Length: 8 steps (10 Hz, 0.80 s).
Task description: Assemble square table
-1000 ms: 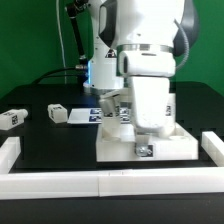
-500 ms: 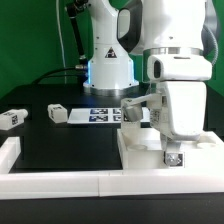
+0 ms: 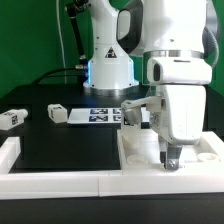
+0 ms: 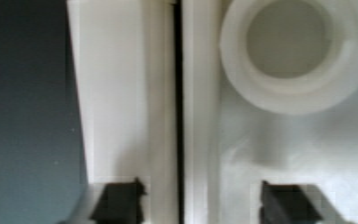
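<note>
Our tool [image 3: 172, 160], fingers spread, hangs low over the square tabletop [image 3: 138, 155] at the exterior view's right; the nearest loose leg [image 3: 57, 113] lies well apart toward that view's left.

I read the exterior view as a clock face centred on the worktable [image 3: 60, 145]. The slab [image 3: 140, 158] lies at about four o'clock, tight against the front rail [image 3: 60, 181]. The marker board [image 3: 95, 116] lies near twelve, behind the slab. One leg [image 3: 57, 113] sits at ten, just beside that board. Another leg [image 3: 11, 118] lies at nine, behind the left rail [image 3: 8, 152].
</note>
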Each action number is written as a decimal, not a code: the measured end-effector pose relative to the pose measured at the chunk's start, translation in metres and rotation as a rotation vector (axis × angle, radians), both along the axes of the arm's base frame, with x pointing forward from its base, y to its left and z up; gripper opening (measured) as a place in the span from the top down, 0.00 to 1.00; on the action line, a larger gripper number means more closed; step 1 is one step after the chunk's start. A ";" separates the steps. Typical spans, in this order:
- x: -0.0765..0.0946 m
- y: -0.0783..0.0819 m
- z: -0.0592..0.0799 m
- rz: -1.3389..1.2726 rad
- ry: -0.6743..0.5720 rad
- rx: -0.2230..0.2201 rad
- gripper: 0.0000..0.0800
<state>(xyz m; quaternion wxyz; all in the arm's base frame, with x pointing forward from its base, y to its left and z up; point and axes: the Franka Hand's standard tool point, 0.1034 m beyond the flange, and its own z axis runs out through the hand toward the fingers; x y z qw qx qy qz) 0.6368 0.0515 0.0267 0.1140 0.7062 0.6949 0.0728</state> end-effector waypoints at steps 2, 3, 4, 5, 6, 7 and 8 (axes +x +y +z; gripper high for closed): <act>0.000 -0.001 0.000 -0.002 0.001 0.000 0.25; 0.000 -0.001 -0.001 -0.002 0.001 0.000 0.25; 0.000 -0.001 -0.001 -0.003 0.001 0.000 0.20; 0.000 -0.002 -0.001 -0.003 0.001 0.000 0.19; 0.000 -0.002 -0.001 -0.003 0.001 0.000 0.19; 0.000 -0.002 -0.001 -0.004 0.002 0.000 0.19; 0.000 -0.002 -0.001 -0.004 0.002 0.000 0.19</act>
